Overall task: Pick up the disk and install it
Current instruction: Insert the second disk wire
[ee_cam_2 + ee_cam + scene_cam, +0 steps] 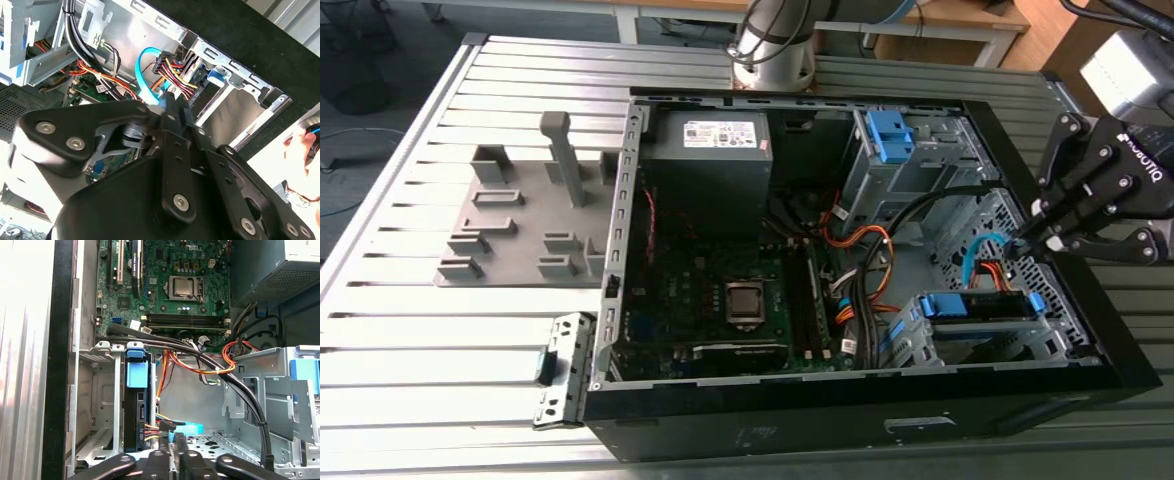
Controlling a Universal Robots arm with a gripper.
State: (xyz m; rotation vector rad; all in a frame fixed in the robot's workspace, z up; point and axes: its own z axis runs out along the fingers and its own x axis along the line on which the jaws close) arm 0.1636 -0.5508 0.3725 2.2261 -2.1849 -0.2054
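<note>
Black gripper (168, 100) closest in second wrist view, jaws drawn together, tips set right against light-blue data cable (138, 70); whether cable is pinched cannot be told. Disk (136, 415) found edge-on in drive cage (100, 390) at corner of case (854, 430), on exterior view's right, blue carrier tab uppermost, power wires (151, 427) apparently plugged in. Risks judged: data cable snagged or connector pulled loose by tips; cage wall struck; wire bundle dragged, disk unseated.

Exterior view overlooks the case (787, 425); wrist views look inside.
</note>
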